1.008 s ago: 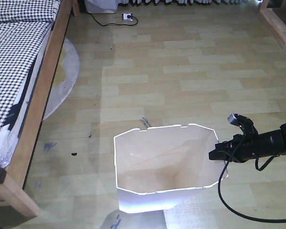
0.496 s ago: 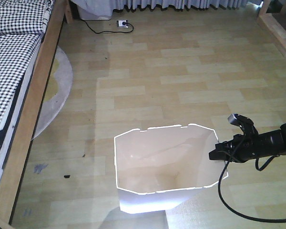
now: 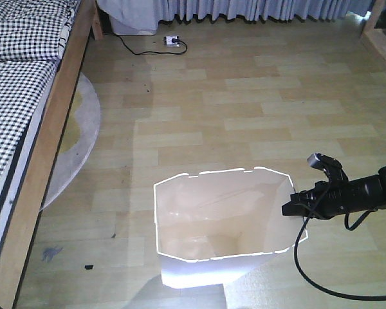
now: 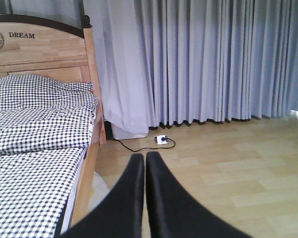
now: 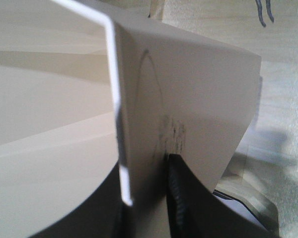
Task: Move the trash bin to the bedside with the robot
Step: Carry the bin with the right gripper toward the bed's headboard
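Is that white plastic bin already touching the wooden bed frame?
No, bare plank floor lies between the white plastic bin and the light-brown wooden bed frame.

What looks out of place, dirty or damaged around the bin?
The trash bin has dark scuff marks on its outer wall, by the right end effector clamping it. A small black scrap and a bluish smudge mark the floor near the bed.

Daylight through curtains (image 4: 213, 59), bright, even. Bin (image 3: 206, 212) rim blown white; pale sheen on floor (image 3: 276, 109). Right wrist view close, soft, blurred.
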`<state>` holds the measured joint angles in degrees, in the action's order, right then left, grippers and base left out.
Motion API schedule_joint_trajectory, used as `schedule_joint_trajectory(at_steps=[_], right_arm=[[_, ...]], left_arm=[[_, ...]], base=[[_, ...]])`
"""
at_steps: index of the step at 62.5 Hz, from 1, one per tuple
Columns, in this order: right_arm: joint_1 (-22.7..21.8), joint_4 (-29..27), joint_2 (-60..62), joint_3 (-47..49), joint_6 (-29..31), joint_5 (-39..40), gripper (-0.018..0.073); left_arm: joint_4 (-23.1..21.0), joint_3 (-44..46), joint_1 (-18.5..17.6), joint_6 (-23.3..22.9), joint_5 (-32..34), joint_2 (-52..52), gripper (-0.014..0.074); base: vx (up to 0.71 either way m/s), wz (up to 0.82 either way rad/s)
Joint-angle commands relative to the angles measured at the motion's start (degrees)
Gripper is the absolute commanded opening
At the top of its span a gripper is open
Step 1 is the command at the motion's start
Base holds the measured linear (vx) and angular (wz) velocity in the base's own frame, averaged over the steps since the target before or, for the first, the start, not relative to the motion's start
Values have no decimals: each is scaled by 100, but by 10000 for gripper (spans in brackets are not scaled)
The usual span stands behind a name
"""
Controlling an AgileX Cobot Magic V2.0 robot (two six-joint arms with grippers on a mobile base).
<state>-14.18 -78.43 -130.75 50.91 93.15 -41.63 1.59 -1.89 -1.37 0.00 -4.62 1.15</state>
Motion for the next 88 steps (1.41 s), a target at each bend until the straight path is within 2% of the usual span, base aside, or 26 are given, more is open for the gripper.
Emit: schedule_joint_trajectory(at_steps=[1,88], right_arm=[[-2,-381,409,67,-13,-1407,-2],[-2,-381,409,67,-13,-1395,-2]], left_arm=[[-59,-68,-18,-79,425,42,-6],[-59,-68,-18,-79,425,42,-6]], base=[[25,7],[25,2]])
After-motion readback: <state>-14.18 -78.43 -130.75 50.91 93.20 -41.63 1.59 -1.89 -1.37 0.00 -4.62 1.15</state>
